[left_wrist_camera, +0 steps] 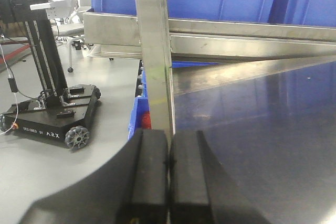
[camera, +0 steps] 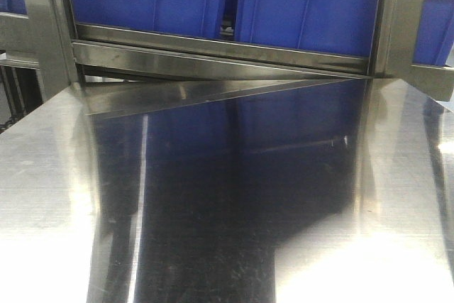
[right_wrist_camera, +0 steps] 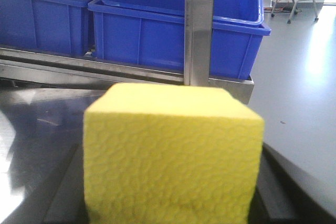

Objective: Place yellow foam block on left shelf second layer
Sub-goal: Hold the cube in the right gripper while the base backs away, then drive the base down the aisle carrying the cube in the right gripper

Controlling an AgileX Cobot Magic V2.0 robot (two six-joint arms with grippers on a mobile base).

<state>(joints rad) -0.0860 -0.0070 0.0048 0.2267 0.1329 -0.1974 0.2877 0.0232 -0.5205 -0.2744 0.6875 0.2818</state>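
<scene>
The yellow foam block (right_wrist_camera: 173, 156) fills the lower middle of the right wrist view, held between the two black fingers of my right gripper (right_wrist_camera: 170, 182), which is shut on it above the steel table. My left gripper (left_wrist_camera: 169, 174) is shut and empty, its black fingers pressed together near the table's left edge, just before a steel shelf post (left_wrist_camera: 155, 51). Neither gripper nor the block shows in the front view.
A steel shelf rail (camera: 213, 51) runs across the back with blue plastic bins (camera: 305, 8) on it; the bins also show in the right wrist view (right_wrist_camera: 173, 30). A steel upright (right_wrist_camera: 198, 30) stands behind the block. A black wheeled robot base (left_wrist_camera: 50, 108) stands on the floor at left.
</scene>
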